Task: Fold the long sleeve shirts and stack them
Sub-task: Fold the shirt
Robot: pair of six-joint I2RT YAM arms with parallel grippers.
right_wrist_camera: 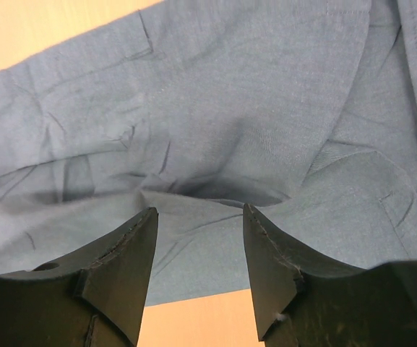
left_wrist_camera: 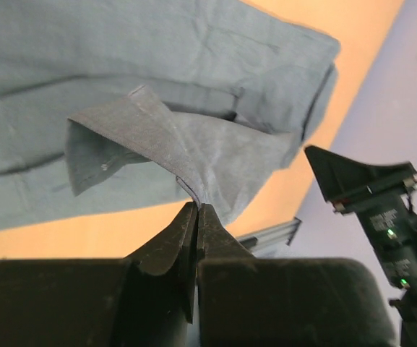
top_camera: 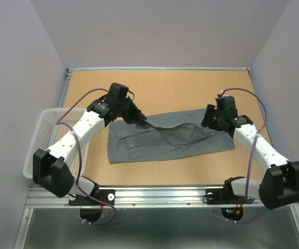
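We find one grey shirt lying across the middle of the desk, spread from left to right between the two arms; it is rumpled and only partly flat.

The left end effector stands at the shirt's far left part; in the left wrist view its fingers are pressed together on a thin fold of the cloth; that fold rises off the rest of the shirt, which lies flat on the desk beyond it.

The right end effector sits at the shirt's right end; in the right wrist view its fingers stand about halfway apart, with nothing gripped; a low ridge of the shirt lies beneath the gap; we cannot tell whether the tips touch the cloth.

A white mesh basket stands at the left edge of the desk, under the left arm and apart from the shirt.
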